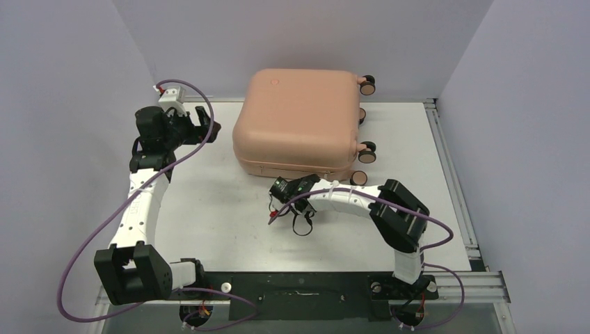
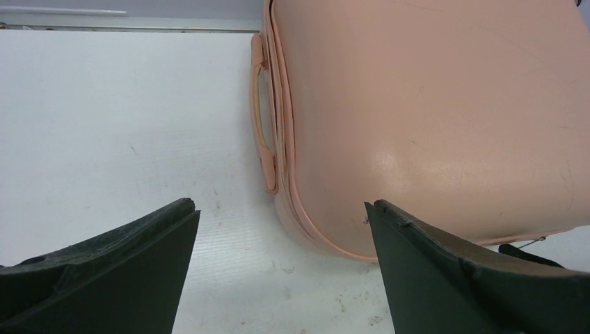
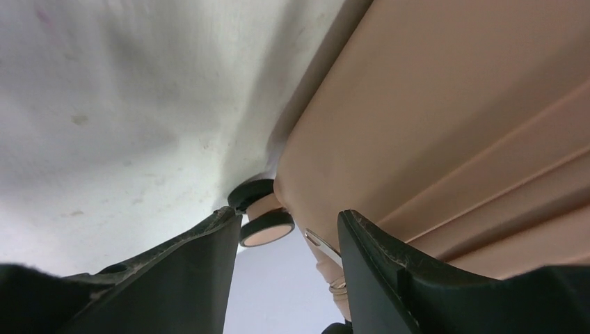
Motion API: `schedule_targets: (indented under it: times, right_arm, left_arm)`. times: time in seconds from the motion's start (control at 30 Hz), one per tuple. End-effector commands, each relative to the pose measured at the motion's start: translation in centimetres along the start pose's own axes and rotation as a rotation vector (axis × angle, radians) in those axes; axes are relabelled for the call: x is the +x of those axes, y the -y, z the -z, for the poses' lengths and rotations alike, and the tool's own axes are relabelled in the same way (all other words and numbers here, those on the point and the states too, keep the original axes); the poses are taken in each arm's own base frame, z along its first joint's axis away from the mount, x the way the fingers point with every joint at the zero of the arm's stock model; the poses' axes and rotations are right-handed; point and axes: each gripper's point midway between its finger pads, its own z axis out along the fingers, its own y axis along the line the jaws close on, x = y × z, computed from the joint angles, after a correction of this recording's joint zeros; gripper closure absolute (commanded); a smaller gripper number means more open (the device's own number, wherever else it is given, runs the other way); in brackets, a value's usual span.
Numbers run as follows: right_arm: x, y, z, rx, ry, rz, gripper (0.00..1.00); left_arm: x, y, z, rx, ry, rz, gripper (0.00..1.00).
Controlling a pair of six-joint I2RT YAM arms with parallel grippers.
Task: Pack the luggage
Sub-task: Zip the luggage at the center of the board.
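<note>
At the far middle of the white surface (image 1: 209,216), the luggage (image 1: 299,118) is laid flat on its side with both shells shut. Its inside is hidden, so no contents can be told. Its wheels are turned to the right, and its far end is set close to the back wall.

From the left wrist, a rounded corner of the luggage (image 2: 431,118) is seen. A pink carry handle (image 2: 261,111) is set along the seam, and bare surface (image 2: 104,125) is spread to the left of it. The left claw (image 1: 206,125) is held just beside the left side of the case. It (image 2: 278,209) is spread wide and released, apart from the shell.

The right claw (image 1: 278,202) is placed near the front edge of the case. From its wrist, the ribbed side of the luggage (image 3: 452,104) is seen close by. A caster wheel (image 3: 266,229) and a metal zipper pull (image 3: 321,247) are framed between the fingers. This claw (image 3: 289,216) is held partly parted and released.

Open surface is left in front of the case and to either side of it. The whole is bounded by walls at left, back and right.
</note>
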Motion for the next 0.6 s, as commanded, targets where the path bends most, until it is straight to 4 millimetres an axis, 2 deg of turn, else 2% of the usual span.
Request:
schedule_targets:
  times: [0.0,0.13,0.3,0.37,0.57]
  right_arm:
    - [3.8,0.9,0.6,-0.035,-0.136,0.098,0.45]
    - [6.0,-0.3,0.7,-0.082,-0.21,0.146,0.45]
    - [7.2,-1.1,1.3,-0.072,-0.232,0.151,0.45]
    - [7.5,-0.9,1.6,-0.048,-0.223,0.135,0.45]
    - [8.1,1.3,2.6,0.061,-0.168,0.027,0.45]
  left_arm:
    - [-2.4,0.8,0.8,0.032,0.085,-0.025,0.04]
    - [-2.4,0.7,0.8,0.034,0.087,-0.023,0.04]
    - [-2.5,0.7,0.6,0.036,0.087,-0.017,0.04]
    - [-2.4,0.6,0.5,0.035,0.085,-0.015,0.04]
    - [-2.4,0.5,0.3,0.039,0.083,-0.001,0.04]
